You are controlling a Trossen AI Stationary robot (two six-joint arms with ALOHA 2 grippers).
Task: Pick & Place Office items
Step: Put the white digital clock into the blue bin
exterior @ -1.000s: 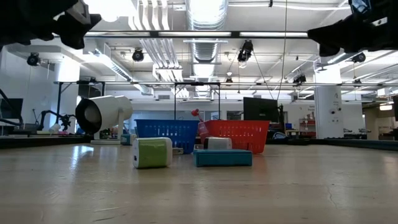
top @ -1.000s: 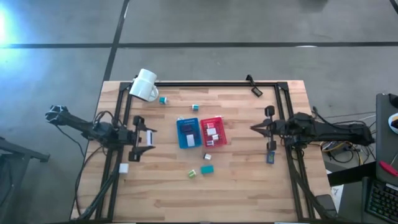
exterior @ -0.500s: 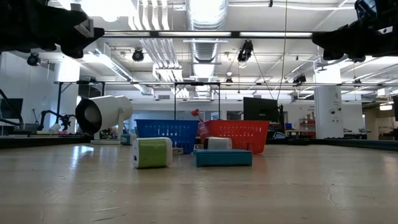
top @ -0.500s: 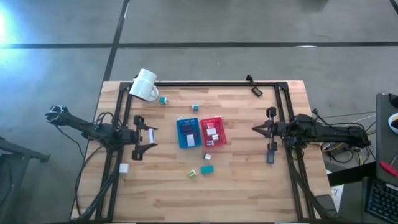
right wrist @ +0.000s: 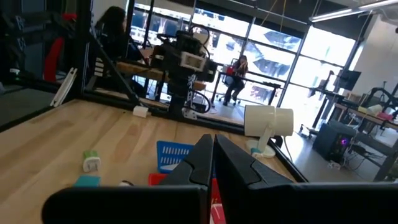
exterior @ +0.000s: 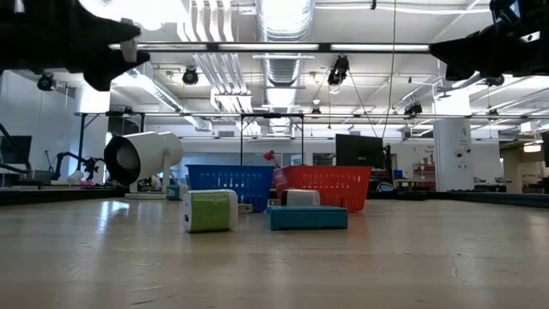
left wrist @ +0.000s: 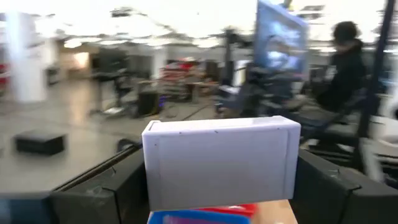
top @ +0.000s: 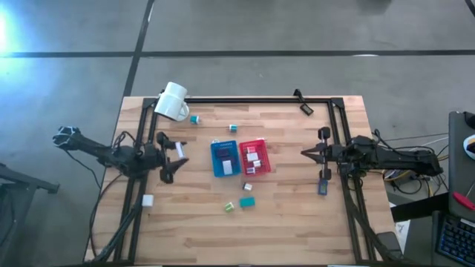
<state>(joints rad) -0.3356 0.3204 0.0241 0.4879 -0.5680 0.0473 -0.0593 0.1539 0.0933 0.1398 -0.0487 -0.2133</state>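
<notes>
My left claw (top: 175,154) is raised over the left half of the wooden slatted desk (top: 297,222), left of the trays; its jaws are spread wide and pinch a small white rectangular block (left wrist: 221,160) between the two dark fingers (left wrist: 99,196), flat face toward the wrist camera; in the high view the block shows as a white speck at the claw tip, clear of the desk surface.

My right claw (top: 303,153) hangs above the right side of the desk, well apart from the trays; fingers (right wrist: 199,163) pressed together, nothing between them.

Mid-desk: blue rectangular plastic tray (top: 224,159) and red rectangular plastic tray (top: 254,156) side by side, touching; small white and purple pieces lie inside the red one, a white and a dark piece inside the blue one; can't tell more at this range.

Loose office items: green-and-white small block (top: 229,207) and teal flat block (top: 247,201) near each other on the near side of the trays, a small white piece (top: 247,186) between them and the red tray; two teal bits (top: 194,119) (top: 232,127) beyond the trays, toward the mug; one white block (top: 147,199) near the left edge, by the arm frame; a dark blue item (top: 322,188) by the right arm's base.

Large white mug (top: 173,101) lies on its side at the far left corner.
</notes>
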